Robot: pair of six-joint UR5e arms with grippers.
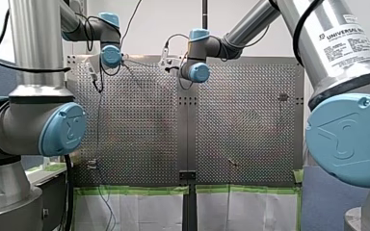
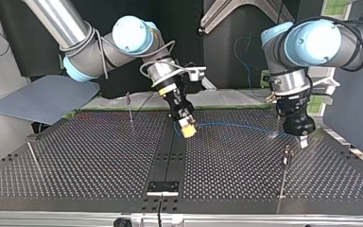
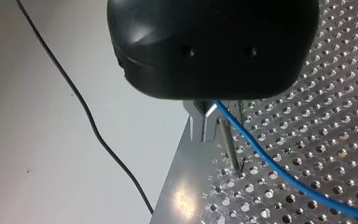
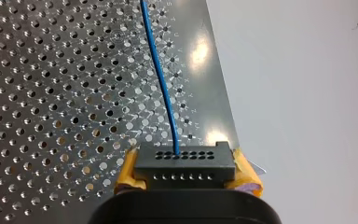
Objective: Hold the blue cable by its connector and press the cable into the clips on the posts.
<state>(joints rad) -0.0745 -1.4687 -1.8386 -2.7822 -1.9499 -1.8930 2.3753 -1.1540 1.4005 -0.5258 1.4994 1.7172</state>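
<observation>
The blue cable (image 2: 236,126) stretches just above the perforated table (image 2: 90,156) between my two grippers. My right gripper (image 2: 187,127), with yellow pads (image 4: 128,170), is shut on the cable's black connector (image 4: 185,163); the cable (image 4: 161,79) leaves it ahead over the plate. My left gripper (image 2: 303,140), black with metal fingers (image 3: 204,126), looks shut on the cable partway along (image 3: 270,163), right beside a thin post (image 3: 229,149) near the plate's edge. That post's clip is hidden behind the fingers.
More thin posts stand on the plate: one (image 2: 129,108) at the top view's left rear, one (image 2: 286,156) in front of my left gripper, one (image 2: 33,158) leaning at the left edge. A black wire (image 3: 88,116) hangs off the table beside my left gripper.
</observation>
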